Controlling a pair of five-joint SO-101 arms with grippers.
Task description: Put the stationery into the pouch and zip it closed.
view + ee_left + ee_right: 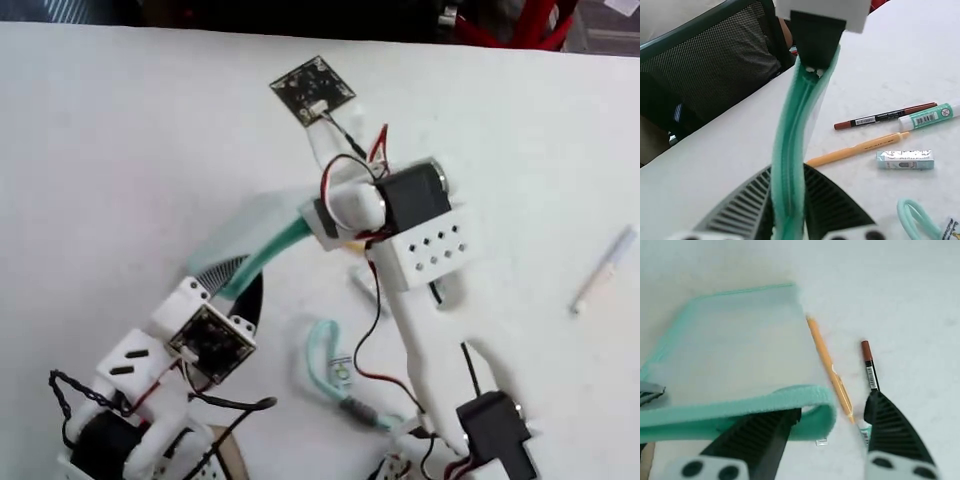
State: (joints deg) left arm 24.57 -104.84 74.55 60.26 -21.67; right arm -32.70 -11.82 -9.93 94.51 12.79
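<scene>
The translucent pouch with a green zipper edge lies at mid table. My left gripper is shut on that zipper edge, which runs on between its fingers. My right gripper stands open around the pouch's far end; it is also the black part in the left wrist view. Beside the pouch lie an orange pencil, a brown pen, a white-and-green marker and a small eraser. The pencil and pen lie just beyond the right gripper.
A green lanyard lies between the two arms near the front. A white pen lies alone at the far right. The right arm covers most of the stationery from above. A mesh chair stands beyond the table edge.
</scene>
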